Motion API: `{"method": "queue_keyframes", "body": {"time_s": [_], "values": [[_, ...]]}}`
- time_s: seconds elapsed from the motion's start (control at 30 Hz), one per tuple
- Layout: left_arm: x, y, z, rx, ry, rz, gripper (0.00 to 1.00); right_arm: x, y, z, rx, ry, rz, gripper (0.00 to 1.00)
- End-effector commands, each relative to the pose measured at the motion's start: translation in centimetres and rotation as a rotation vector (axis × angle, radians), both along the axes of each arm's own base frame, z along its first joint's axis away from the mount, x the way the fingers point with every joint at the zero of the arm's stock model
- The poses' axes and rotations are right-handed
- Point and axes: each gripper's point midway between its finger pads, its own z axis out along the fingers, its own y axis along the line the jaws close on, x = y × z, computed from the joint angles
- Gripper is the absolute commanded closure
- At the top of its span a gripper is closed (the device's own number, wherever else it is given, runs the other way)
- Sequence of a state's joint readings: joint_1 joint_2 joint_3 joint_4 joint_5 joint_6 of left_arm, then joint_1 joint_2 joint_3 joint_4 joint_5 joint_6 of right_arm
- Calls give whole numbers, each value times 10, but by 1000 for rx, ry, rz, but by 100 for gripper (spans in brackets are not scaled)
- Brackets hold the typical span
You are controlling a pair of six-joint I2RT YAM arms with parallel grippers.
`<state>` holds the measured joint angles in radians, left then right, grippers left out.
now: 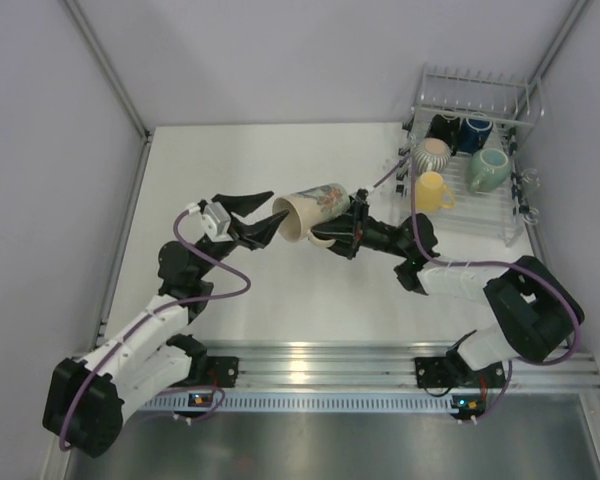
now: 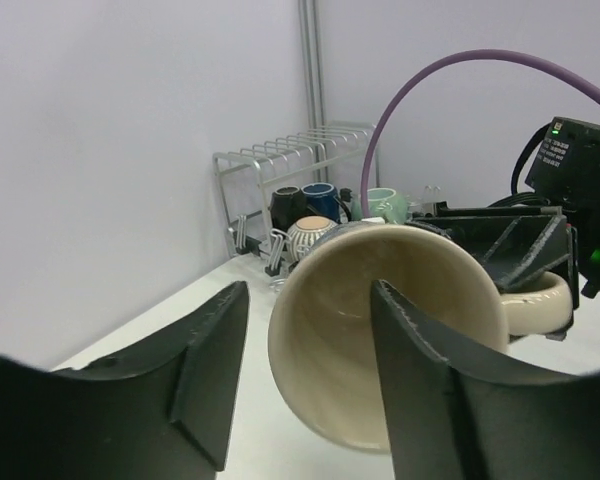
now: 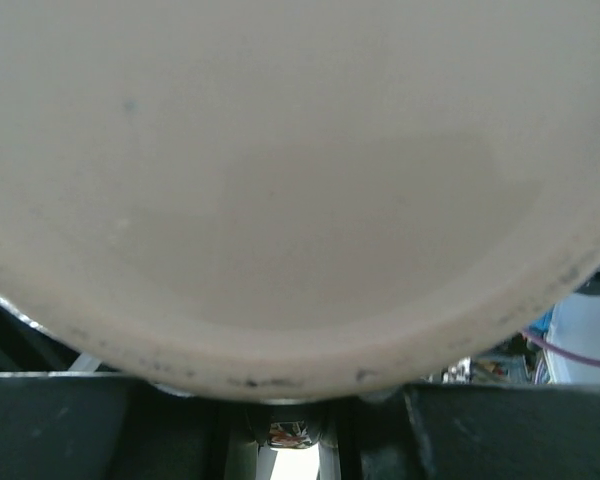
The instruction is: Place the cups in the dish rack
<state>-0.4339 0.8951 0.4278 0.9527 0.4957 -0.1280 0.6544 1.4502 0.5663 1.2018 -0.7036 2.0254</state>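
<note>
A tall cream cup (image 1: 310, 212) hangs on its side above the table, mouth toward the left arm. My right gripper (image 1: 345, 232) is shut on its handle (image 2: 540, 305), and the cup's base (image 3: 280, 180) fills the right wrist view. My left gripper (image 2: 310, 295) is open at the cup's mouth (image 2: 380, 340). One finger (image 2: 420, 380) is in front of the opening; the other (image 2: 210, 370) stands clear of the outer wall. The dish rack (image 1: 475, 75) at the far right holds several cups: black (image 1: 442, 128), dark blue (image 1: 475, 132), grey ribbed (image 1: 432, 155), teal-green (image 1: 488, 168), yellow (image 1: 432, 190).
White walls with metal posts close the table on the left, back and right. The rack (image 2: 280, 155) stands against the back right corner. A purple cable (image 2: 430, 80) arcs over the right arm. An aluminium rail (image 1: 320, 360) runs along the near edge.
</note>
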Motion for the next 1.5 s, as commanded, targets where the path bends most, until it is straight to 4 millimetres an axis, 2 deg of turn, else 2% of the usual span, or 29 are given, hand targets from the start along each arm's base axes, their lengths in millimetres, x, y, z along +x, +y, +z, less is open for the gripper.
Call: {"method": "queue_keyframes", "body": {"time_s": [0.0,0.07,0.23,0.27,0.4,0.5,0.57,0.6,0.63,0.67,0.7,0.73,0.8,0.83,0.87,0.9,0.93,0.97,1.0,1.1,1.3,1.47], "values": [[-7,6,26,-33,-49,17,38,-36,-61,112,394,-315,-1,100],[-9,8,24,-16,-33,25,28,-29,-69,114,386,-340,-30,100],[-13,20,21,-25,-17,79,17,-17,-81,115,349,-370,-66,100],[-13,22,22,-31,-9,89,3,-14,-82,113,330,-374,-78,100],[-7,28,26,-71,108,124,2,12,-76,86,154,-360,-147,100],[-2,27,31,-116,244,111,2,28,-82,73,32,-423,-224,100],[1,22,27,-139,352,90,2,45,-91,63,-81,-380,-283,100],[1,22,36,-159,375,85,2,53,-95,54,-153,-432,-322,100],[8,22,20,-151,467,105,2,63,-104,52,-231,-383,-365,100],[8,18,19,-162,509,85,2,68,-109,48,-290,-378,-392,100],[7,15,17,-155,527,67,2,75,-116,43,-375,-460,-437,100],[9,10,8,-149,569,52,2,83,-132,43,-476,-397,-503,100],[10,8,-4,-166,629,45,2,92,-152,42,-615,-473,-589,100],[11,10,-7,-179,644,56,2,102,-172,56,-682,-490,-700,100],[10,11,-13,-188,662,63,2,102,-185,44,-780,-477,-717,100],[9,13,-16,-196,666,69,2,104,-195,52,-822,-488,-758,100],[8,14,-16,-199,665,73,2,112,-216,51,-889,-470,-836,100],[6,16,-17,-199,661,77,2,111,-227,43,-963,-461,-844,100],[6,16,-19,-196,669,78,2,113,-238,48,-1002,-468,-883,100],[-2,12,-22,-206,703,37,2,125,-288,38,-1197,-390,-1045,100],[-11,10,-21,-205,713,-3,2,137,-345,21,-1435,-272,-1224,100],[-21,12,-18,-227,715,-25,2,149,-378,15,-1583,-234,-1330,100]]}}
